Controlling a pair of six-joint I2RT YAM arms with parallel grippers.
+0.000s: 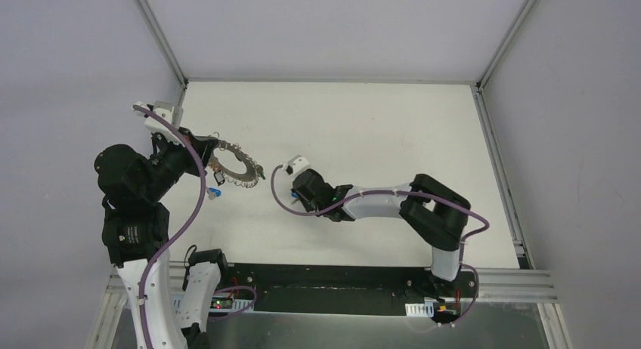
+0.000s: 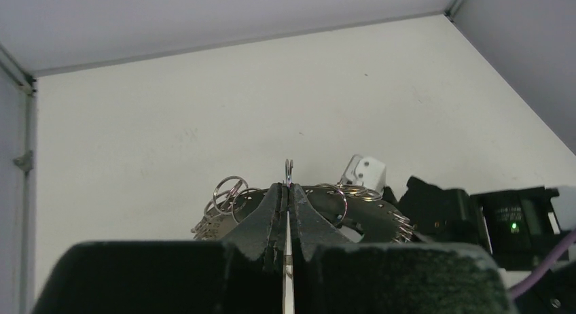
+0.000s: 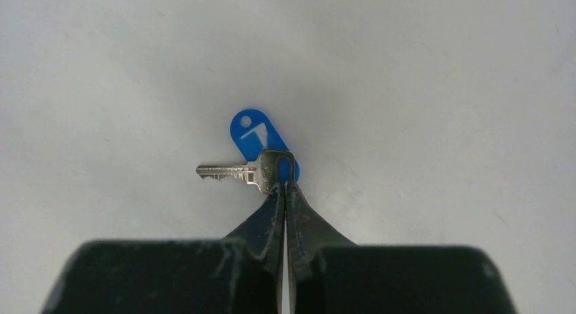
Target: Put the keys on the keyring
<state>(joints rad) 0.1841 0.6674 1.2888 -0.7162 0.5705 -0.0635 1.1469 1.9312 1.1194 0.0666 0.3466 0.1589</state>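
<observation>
Okay, mid-task. The left gripper (image 2: 288, 189) is closed tight on one small wire loop at the edge of the keyring (image 2: 363, 205) and holds the ring up off the table (image 2: 170, 110), left of centre in the top view. A small key with a blue tag seems to lie on the table below the ring's lower left edge. The right gripper (image 3: 285, 189) is pinched shut on the head of a silver key (image 3: 234, 171) with a blue tag (image 3: 250, 130), mid-frame in its wrist view. Can't tell if that key is lifted or lies flat on the table.

Left to do, I'd judge: carry this key over to the ring and thread it on a loop, then the other key. The two are well apart.

Views: the right wrist view shows the key and tag best; the arm partly hides them in the top view. Only the left wrist view shows the grip on the loop. Only the top view shows the other key and the gap between the arms.
</observation>
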